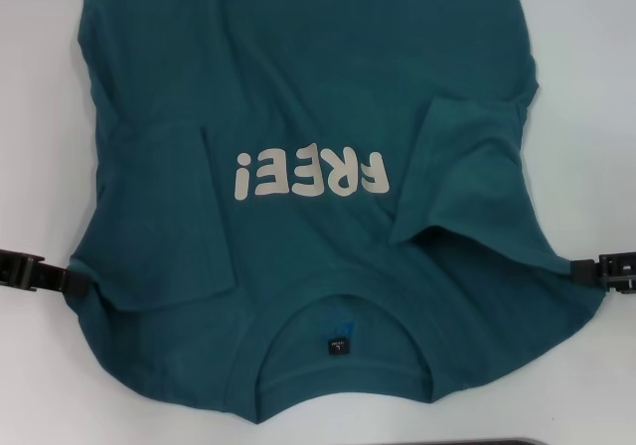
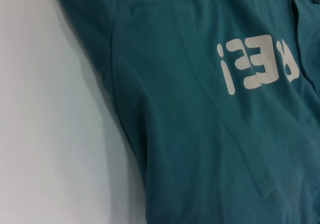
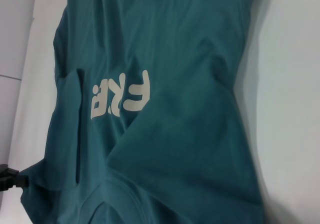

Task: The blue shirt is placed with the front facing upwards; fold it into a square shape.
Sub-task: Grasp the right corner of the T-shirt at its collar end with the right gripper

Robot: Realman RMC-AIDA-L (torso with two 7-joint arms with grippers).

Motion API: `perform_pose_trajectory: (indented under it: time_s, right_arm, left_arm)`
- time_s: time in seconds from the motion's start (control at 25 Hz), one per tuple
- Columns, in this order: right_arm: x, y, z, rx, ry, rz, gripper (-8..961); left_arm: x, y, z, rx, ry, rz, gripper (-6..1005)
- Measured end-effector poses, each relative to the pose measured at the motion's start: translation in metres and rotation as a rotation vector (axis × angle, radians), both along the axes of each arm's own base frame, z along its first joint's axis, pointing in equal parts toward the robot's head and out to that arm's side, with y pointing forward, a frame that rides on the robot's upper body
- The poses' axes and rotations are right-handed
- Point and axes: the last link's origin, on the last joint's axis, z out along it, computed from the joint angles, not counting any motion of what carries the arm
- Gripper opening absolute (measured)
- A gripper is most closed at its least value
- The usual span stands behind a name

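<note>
While the dark teal-blue cotton T-shirt [image 1: 318, 97] lies front-up on the white table [image 1: 40, 117], both sleeves folded inward, its cream "FREE!" lettering [image 1: 310, 175] reads upside down, far of the small black neck label [image 1: 339, 347]. Its hem is cut off. The left gripper [image 1: 62, 277] pinches a shoulder edge and the right gripper is open at the other.

The blue shirt [image 1: 318, 87] before me is dark teal, plain apart from cream lettering [image 1: 310, 175]. Its neck label [image 1: 339, 348] is black. The surface [image 1: 40, 117] is white.
</note>
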Motion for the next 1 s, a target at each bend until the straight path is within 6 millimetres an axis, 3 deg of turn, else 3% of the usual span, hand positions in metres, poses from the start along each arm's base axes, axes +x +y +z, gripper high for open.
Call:
perform_pose_trajectory:
  time_s: [0.12,0.36,0.56,0.88,1.0]
  right_arm:
    - [-0.0008,0.0003,-0.0011,-0.002,0.001,0.003,576]
    - [-0.0008,-0.0007,-0.0035,-0.021,-0.007,0.007,508]
    - [-0.0003,0.0001,-0.0059,-0.046,-0.035,0.016,293]
    - [0.0014,0.0037,-0.0016,-0.033,-0.054,0.017,29]
    - [0.0031,0.0046,0.0016,-0.019,-0.062,0.015,28]
  left_arm:
    - [-0.0001,0.0,0.0003,0.002,-0.001,0.001,7]
    - [0.0009,0.0014,0.0007,0.004,0.001,-0.003,7]
    - [0.0022,0.0031,0.0011,0.003,0.002,-0.008,7]
    - [0.0029,0.0042,0.0017,0.005,0.002,-0.009,8]
    - [0.0027,0.005,0.0034,0.007,0.006,-0.007,8]
